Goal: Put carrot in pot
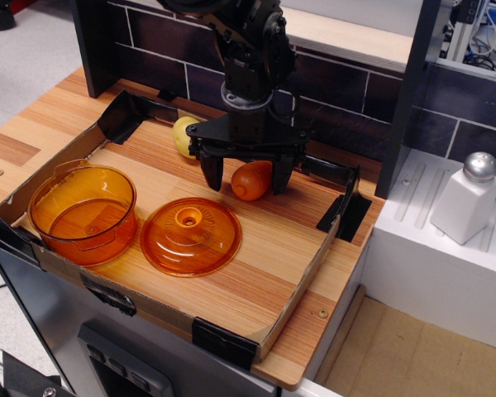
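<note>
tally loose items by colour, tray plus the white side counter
Orange: 3 – carrot, pot, lid
Yellow-green: 1 – rounded toy
White: 1 – shaker, on the counter
Total: 5

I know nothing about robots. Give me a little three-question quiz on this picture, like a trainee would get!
1. True or false: the carrot already lies inside the pot.
2. What sits right beside the pot? A) a spoon B) the lid C) a cup
3. Fill in: the hand is ____, its fingers standing either side of the carrot.

Key: 1 false, it lies on the tray floor; 2 B; 3 open.
</note>
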{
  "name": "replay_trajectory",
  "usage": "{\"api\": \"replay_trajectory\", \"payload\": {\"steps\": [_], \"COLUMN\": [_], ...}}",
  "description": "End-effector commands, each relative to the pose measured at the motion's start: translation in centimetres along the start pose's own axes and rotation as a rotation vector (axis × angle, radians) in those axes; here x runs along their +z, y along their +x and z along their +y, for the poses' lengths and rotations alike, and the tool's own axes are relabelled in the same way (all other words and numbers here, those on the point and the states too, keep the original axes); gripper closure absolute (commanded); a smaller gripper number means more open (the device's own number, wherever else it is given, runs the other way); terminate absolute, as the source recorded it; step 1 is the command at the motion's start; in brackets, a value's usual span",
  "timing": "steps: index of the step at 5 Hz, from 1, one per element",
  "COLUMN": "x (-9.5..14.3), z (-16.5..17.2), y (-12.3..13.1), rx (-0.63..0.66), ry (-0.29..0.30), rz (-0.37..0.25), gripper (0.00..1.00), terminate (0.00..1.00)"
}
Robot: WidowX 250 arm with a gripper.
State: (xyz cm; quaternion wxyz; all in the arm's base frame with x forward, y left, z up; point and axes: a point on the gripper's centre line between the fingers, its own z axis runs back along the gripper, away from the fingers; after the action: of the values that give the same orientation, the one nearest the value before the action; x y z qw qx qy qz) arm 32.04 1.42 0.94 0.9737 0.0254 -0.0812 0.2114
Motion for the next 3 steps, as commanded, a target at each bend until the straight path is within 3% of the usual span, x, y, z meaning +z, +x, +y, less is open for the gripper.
{"api": "replay_trajectory", "payload": {"steps": [1,2,3], "x": [1.5,3.1,6.7], "z": [-0.5,-0.5,0.5], "y": [0.7,0.8,0.9], "rx": [0.002,0.013,0.055], "ry": [-0.028,-0.040,-0.100], "rz": [-0.023,-0.037,-0.096], "gripper": [1.00,1.00,1.00], "terminate": [0.00,0.00,0.00]}}
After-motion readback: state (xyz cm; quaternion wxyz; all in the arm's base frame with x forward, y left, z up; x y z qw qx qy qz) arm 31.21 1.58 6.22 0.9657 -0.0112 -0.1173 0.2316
